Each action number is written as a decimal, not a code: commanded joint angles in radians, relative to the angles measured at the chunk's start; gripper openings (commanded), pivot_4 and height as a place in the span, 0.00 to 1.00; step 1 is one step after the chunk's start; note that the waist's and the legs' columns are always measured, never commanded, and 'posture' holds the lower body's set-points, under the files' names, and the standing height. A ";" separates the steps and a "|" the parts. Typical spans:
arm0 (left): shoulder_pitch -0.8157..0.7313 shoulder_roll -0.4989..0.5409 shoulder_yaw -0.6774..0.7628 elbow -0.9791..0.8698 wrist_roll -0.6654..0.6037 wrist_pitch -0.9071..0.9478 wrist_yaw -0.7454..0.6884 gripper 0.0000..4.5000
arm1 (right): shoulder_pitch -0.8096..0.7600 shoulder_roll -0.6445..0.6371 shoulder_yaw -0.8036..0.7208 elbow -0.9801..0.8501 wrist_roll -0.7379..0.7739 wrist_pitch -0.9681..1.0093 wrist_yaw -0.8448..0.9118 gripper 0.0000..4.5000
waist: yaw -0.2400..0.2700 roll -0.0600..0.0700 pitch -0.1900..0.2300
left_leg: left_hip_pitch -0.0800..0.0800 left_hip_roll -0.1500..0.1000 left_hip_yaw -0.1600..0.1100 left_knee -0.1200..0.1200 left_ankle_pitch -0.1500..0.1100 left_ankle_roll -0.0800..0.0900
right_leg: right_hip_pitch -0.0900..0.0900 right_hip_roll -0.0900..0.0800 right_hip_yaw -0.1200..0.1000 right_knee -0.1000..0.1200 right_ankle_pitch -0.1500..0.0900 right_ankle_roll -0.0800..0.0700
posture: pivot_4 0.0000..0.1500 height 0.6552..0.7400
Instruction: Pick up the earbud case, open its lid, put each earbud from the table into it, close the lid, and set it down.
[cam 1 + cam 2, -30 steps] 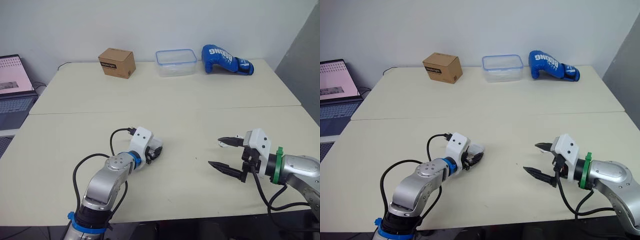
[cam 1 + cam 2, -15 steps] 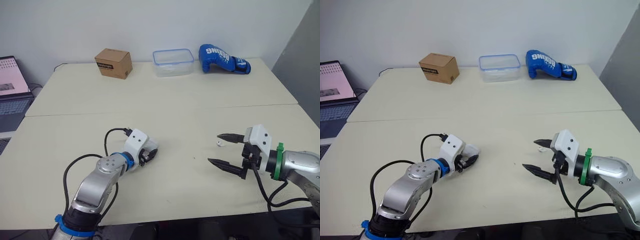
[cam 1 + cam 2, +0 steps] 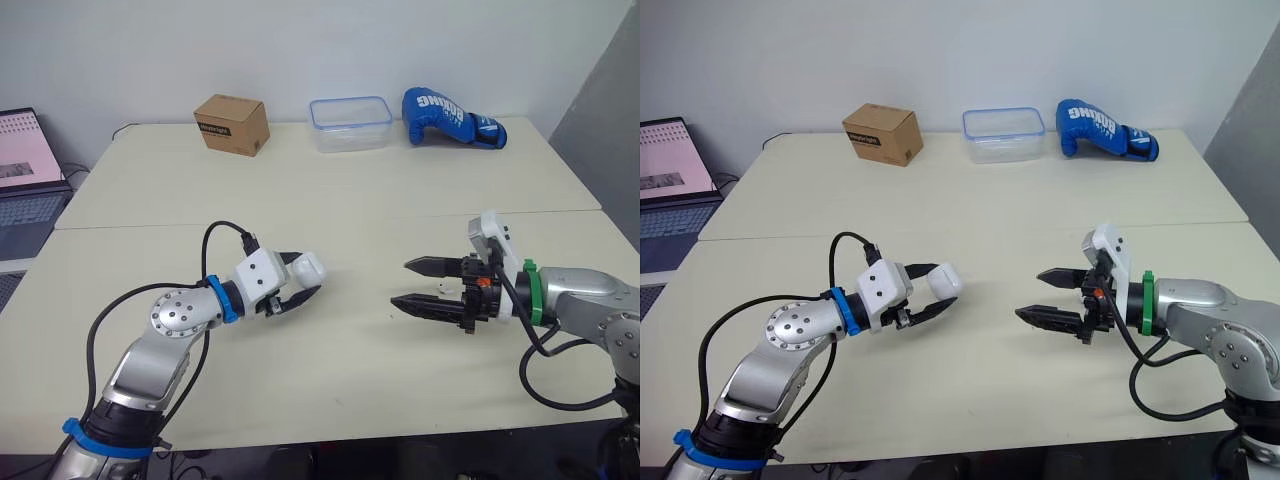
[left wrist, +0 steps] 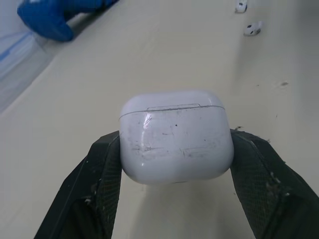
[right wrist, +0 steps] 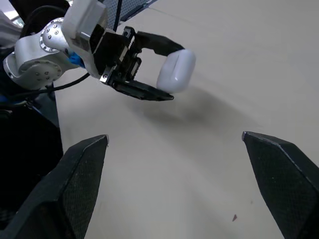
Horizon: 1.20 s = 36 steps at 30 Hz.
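Within the left gripper (image 3: 303, 281), the earbud case (image 4: 177, 134) is being held clamped off the table (image 3: 350, 200), lid (image 4: 172, 101) closed. Right gripper (image 3: 399, 284) is facing it, spread and empty; next, probably taking the case over.

Pale cream counter (image 3: 300, 200) spans centre, seam across middle. White wall (image 3: 250, 50) along top. Grey panel (image 3: 610, 110) upper right.

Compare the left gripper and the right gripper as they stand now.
The left gripper has its jaws shut on the white earbud case; the right gripper has open, empty jaws. The left gripper wears a blue band, the right gripper a green band. Both point inward, facing each other over the table.
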 commanded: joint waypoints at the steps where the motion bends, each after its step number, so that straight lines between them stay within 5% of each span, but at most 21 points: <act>1: -0.042 -0.005 0.013 0.012 -0.008 -0.112 -0.041 0.62 | -0.053 0.042 -0.019 0.046 0.123 0.088 -0.063 1.00 | -0.001 0.000 0.000 | 0.000 0.000 0.000 0.000 0.000 0.000 | 0.000 0.000 0.000 0.000 0.000 0.000 | 1.00 0.89; 13: -0.106 0.009 -0.012 0.046 0.002 -0.263 -0.163 0.62 | -0.187 0.190 -0.008 0.245 0.359 0.237 -0.271 1.00 | -0.007 0.000 0.000 | -0.001 0.000 0.000 0.000 0.000 0.000 | -0.002 0.000 0.000 0.001 0.000 0.000 | 1.00 0.89; 34: -0.239 -0.021 -0.086 0.009 0.016 -0.272 -0.218 0.62 | -0.279 0.249 0.060 0.335 0.487 0.242 -0.435 1.00 | -0.026 0.000 0.000 | -0.001 0.000 -0.001 0.000 0.000 0.000 | -0.002 0.001 0.000 0.001 0.000 0.000 | 1.00 0.89; 36: -0.232 -0.019 -0.091 0.004 0.015 -0.277 -0.226 0.62 | -0.280 0.254 0.059 0.337 0.489 0.232 -0.451 0.92 | -0.027 0.001 0.000 | -0.001 0.000 -0.001 0.000 0.000 0.000 | -0.002 0.001 0.000 0.001 0.000 0.000 | 1.00 0.89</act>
